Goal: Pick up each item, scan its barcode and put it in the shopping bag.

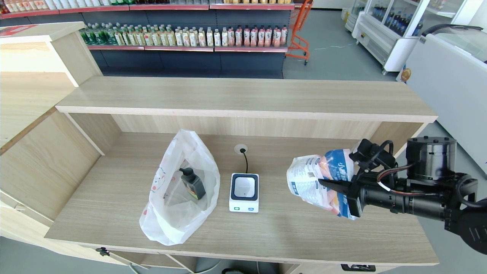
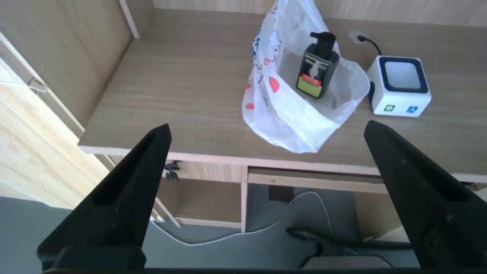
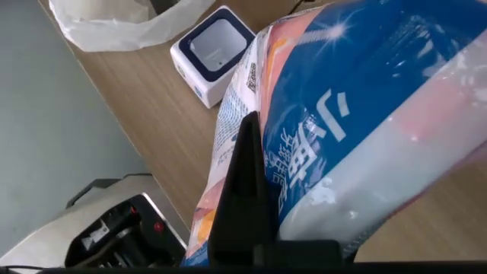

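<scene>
Keep the right gripper [image 1: 336, 189] pinched as it is across the middle of the blue, white and pink packet [image 1: 315, 175], held in the air above the right part of the counter [image 1: 285, 232], white end toward the middle. Carry across to the scanner [image 1: 244, 192] at mid-counter, window facing up. Turn the white face, with what looks like a small dark code patch, down over that window. Hold it flat and near but not touching, since soft film probably creases and hides print. No harder squeeze.

Then on to the shopping bag [image 1: 167, 228] by the left front edge, mouth open, pump bottle [image 1: 193, 183] inside; release well within the rim. Leave the left gripper [image 2: 268, 131] spread wide and empty, off the front edge.
</scene>
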Motion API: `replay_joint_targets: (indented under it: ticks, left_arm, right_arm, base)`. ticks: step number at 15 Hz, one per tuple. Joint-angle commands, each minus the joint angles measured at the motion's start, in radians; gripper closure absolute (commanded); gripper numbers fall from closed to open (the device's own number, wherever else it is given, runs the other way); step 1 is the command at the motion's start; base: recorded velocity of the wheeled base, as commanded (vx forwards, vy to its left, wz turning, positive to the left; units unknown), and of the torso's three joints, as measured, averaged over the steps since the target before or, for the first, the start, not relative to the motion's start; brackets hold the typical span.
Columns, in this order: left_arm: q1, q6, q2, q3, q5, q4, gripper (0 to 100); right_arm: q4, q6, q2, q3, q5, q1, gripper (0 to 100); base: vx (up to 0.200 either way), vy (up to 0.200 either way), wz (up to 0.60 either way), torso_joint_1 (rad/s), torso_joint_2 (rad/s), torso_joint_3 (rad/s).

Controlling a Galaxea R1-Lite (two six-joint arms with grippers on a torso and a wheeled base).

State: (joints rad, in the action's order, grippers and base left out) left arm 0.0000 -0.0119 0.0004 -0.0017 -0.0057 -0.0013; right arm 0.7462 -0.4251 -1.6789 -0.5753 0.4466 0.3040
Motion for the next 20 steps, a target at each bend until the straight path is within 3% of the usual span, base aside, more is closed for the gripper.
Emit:
replay_joint_targets:
  ticks: [1, 8, 20]
  left_arm:
    - [0.000, 0.000, 0.000, 0.000, 0.000, 0.000, 0]
    - [0.000, 0.006, 0.000, 0.000, 0.000, 0.000, 0]
    - [0.000, 0.006, 0.000, 0.000, -0.002, 0.000, 0]
  right_arm:
    - [-0.001, -0.001, -0.013, 0.008, 0.001, -0.003, 100]
    - [-0.002, 0.000, -0.012, 0.031, 0.001, -0.013, 100]
    - [0.002, -0.001, -0.051, 0.012, 0.018, 0.010, 100]
  base:
    - [0.000, 0.000, 0.00, 0.000, 0.00, 0.000]
    - [0.000, 0.000, 0.00, 0.000, 0.00, 0.000]
    - [0.000, 0.183, 0.00, 0.001, 0.00, 0.001]
